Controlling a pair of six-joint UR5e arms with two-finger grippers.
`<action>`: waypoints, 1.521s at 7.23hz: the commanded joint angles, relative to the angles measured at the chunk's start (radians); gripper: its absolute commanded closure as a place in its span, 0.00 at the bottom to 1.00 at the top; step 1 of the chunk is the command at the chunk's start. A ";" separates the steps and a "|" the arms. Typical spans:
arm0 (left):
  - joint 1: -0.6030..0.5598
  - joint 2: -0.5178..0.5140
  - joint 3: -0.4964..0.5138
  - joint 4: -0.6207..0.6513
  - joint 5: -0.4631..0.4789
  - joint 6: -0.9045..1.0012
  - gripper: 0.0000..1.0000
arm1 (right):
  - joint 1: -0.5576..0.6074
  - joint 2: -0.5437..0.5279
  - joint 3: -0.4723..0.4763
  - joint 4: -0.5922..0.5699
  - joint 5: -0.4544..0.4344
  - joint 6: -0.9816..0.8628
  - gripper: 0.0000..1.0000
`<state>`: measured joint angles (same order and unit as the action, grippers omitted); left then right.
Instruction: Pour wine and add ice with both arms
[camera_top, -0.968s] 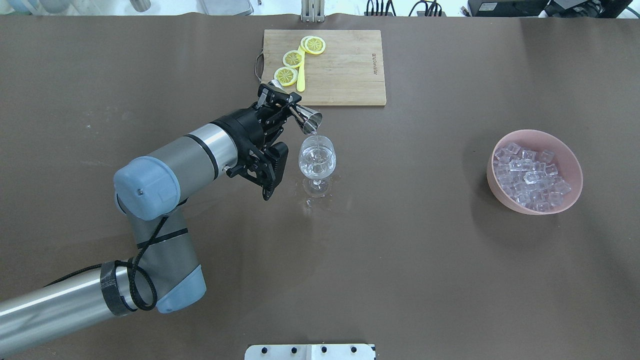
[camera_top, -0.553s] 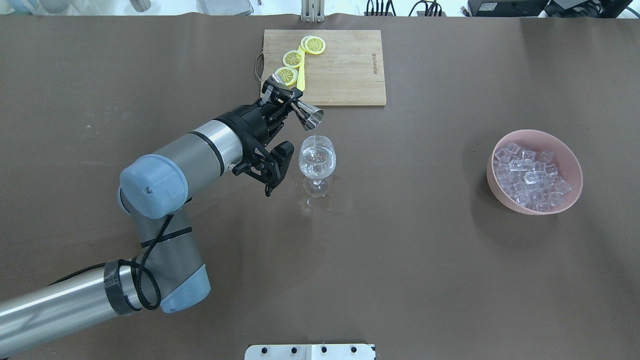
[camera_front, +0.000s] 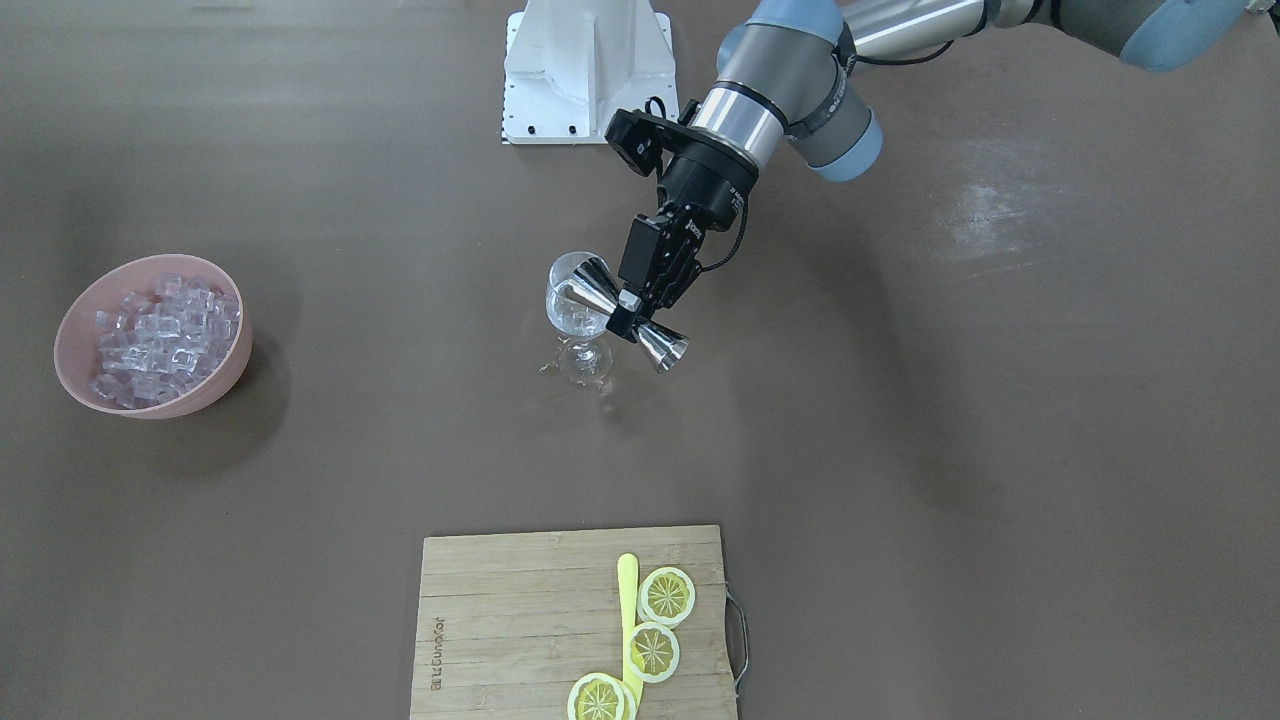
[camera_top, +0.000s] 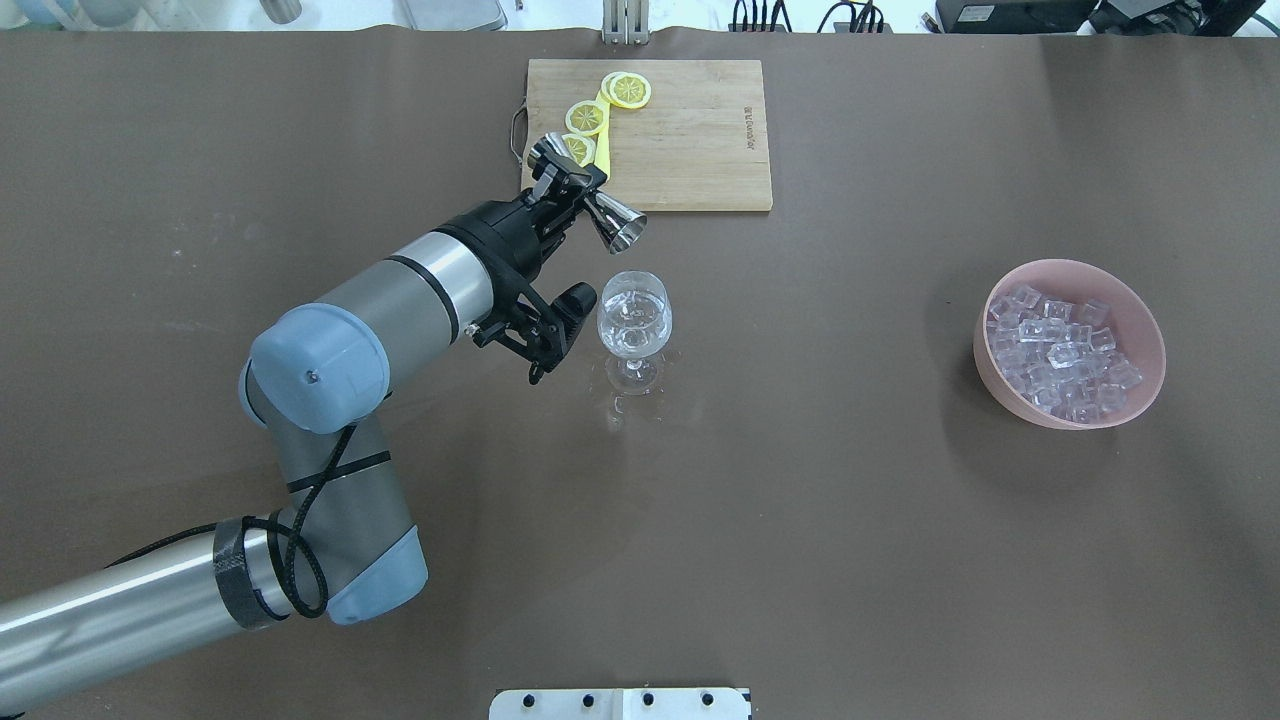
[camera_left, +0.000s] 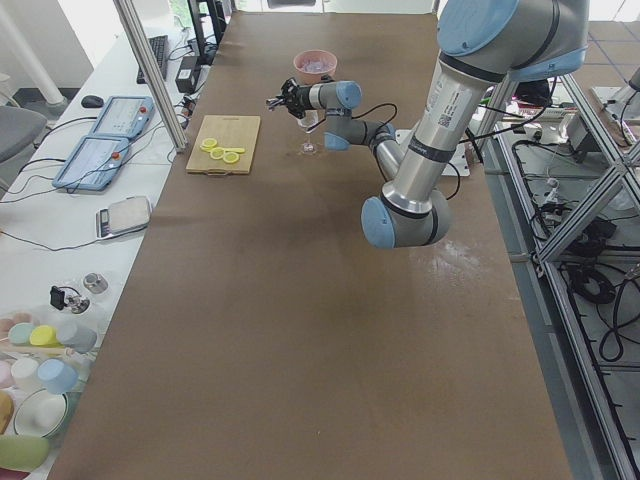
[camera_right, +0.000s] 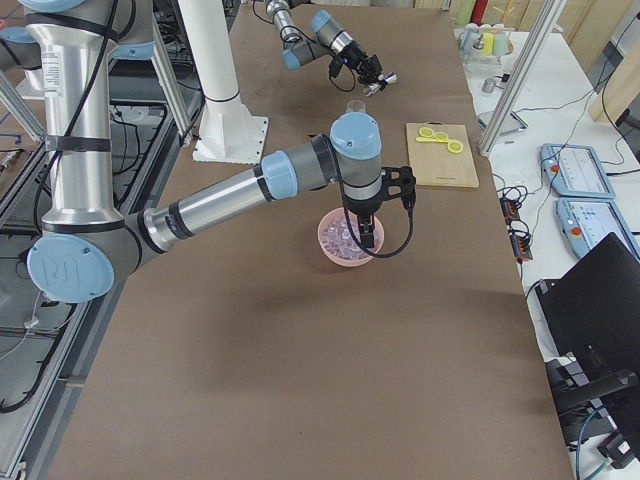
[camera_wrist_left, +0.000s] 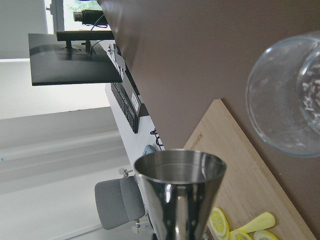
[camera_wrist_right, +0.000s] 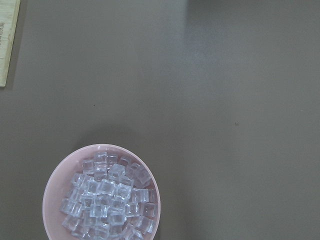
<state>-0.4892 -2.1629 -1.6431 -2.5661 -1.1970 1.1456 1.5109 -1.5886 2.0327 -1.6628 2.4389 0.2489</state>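
Note:
My left gripper (camera_top: 572, 188) is shut on the waist of a steel double jigger (camera_top: 622, 226). It holds the jigger tilted in the air just behind the wine glass (camera_top: 634, 318), its mouth off the rim. The front view shows the gripper (camera_front: 628, 318) and jigger (camera_front: 662, 346) beside the glass (camera_front: 563, 308). The glass stands upright with a little clear wine (camera_top: 634, 338) in it. Ice cubes (camera_top: 1060, 350) fill a pink bowl (camera_top: 1003, 398) at the right. My right gripper (camera_right: 368, 236) hangs over that bowl (camera_right: 334, 250); I cannot tell whether it is open. Its wrist view shows the ice (camera_wrist_right: 107, 200).
A wooden cutting board (camera_top: 690, 140) lies behind the glass with lemon slices (camera_top: 630, 90) and a yellow stick (camera_top: 602, 152) on it. Clear drops (camera_top: 620, 405) lie on the brown table around the glass foot. A white pedestal (camera_front: 587, 70) stands at the robot's side.
The left gripper has moved the jigger only a little. The stream of liquid into the glass has stopped.

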 joint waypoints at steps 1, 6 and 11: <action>-0.008 0.000 -0.004 -0.006 0.000 -0.114 1.00 | 0.000 -0.001 0.001 0.000 0.003 0.001 0.00; -0.135 0.185 -0.009 -0.064 0.011 -0.885 1.00 | 0.000 0.005 0.020 0.001 -0.001 0.015 0.00; -0.336 0.324 0.186 -0.250 0.010 -1.539 1.00 | -0.017 0.045 0.027 -0.002 -0.007 0.000 0.00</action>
<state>-0.7772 -1.8207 -1.5652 -2.7981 -1.1859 -0.1898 1.5047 -1.5522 2.0626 -1.6632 2.4353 0.2503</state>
